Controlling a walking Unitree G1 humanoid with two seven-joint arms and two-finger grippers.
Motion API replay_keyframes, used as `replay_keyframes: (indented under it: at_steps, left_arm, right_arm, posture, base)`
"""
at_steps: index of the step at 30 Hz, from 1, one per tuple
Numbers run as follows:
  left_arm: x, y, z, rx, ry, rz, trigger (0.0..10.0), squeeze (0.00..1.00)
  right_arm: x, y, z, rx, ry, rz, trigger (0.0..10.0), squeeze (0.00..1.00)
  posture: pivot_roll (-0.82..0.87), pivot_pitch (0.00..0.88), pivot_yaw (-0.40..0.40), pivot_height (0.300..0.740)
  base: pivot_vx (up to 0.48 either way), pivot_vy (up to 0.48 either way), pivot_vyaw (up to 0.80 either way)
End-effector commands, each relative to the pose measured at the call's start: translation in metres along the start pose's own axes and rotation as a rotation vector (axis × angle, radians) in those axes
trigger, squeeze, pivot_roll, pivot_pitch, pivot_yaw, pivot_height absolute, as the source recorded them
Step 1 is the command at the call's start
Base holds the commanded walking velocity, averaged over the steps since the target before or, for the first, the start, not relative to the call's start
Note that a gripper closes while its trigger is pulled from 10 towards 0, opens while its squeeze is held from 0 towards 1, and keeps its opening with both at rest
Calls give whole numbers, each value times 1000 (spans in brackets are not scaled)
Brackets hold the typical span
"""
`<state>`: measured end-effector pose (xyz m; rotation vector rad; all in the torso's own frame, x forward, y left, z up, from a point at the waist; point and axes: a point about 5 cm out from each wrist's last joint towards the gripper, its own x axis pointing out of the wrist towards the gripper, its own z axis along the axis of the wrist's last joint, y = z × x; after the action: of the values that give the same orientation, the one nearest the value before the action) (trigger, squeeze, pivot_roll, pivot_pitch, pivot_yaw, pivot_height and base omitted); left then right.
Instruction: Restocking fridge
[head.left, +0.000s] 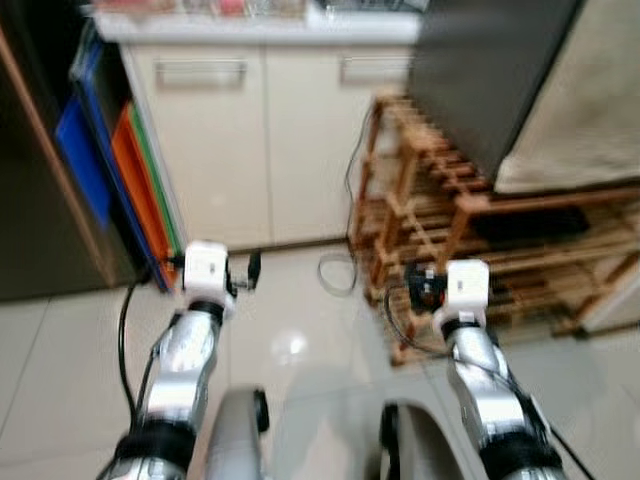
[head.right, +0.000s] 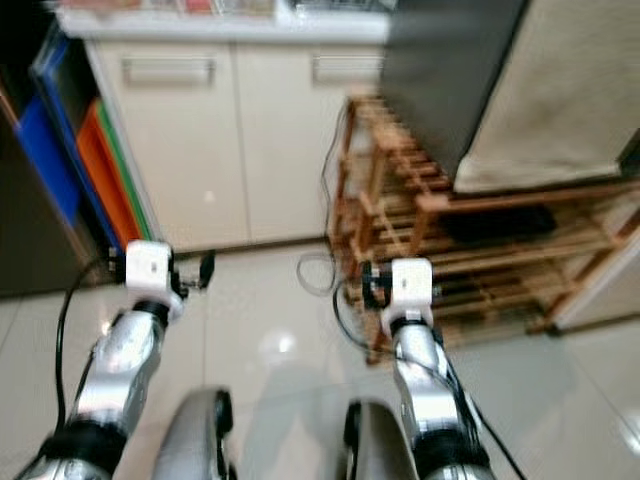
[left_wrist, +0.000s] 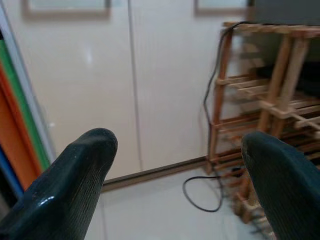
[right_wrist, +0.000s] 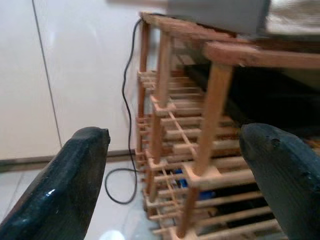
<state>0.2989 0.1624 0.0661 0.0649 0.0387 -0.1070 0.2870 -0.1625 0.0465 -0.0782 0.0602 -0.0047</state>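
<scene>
My left gripper (left_wrist: 177, 150) is held out low over the tiled floor, open, with nothing between its black fingers (left_wrist: 80, 170). It faces white cabinet doors (head.left: 240, 140). My right gripper (right_wrist: 175, 137) is also open and empty. Its fingers (right_wrist: 285, 165) point at a wooden slatted rack (head.left: 430, 220). Both silver arms reach forward in the eye views, the left wrist (head.left: 205, 268) and the right wrist (head.left: 465, 285) at about the same height. A tall dark panel (head.left: 35, 190) stands at the far left. A dark grey box-like appliance (head.left: 480, 70) sits on top of the rack.
Blue, orange and green flat boards (head.left: 135, 175) lean between the dark panel and the cabinets. A black cable (head.left: 338, 272) loops on the glossy floor (head.left: 290, 345) by the rack's foot. A beige cloth (head.left: 590, 100) covers something at the right. The picture is slightly blurred.
</scene>
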Motion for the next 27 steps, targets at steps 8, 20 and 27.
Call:
replay_keyframes:
  at_steps: [8,20,27]
  left_arm:
    - [1,-2,0,13,2,-17,10000,0]
    - [2,-5,-1,19,9,-36,10000,0]
    - [1,-7,-1,19,3,-50,10000,0]
  right_arm:
    - [1,-4,1,-13,-5,-9,10000,0]
    - [3,-3,2,-4,-5,1,10000,43]
    - [3,-3,3,-4,-11,0,10000,94]
  posture:
    - [-8,0,-15,646]
    - [-11,0,-14,707]
    - [-10,0,-14,738]
  base:
    - [0,0,-306]
    - [0,0,-133]
    - [0,0,0]
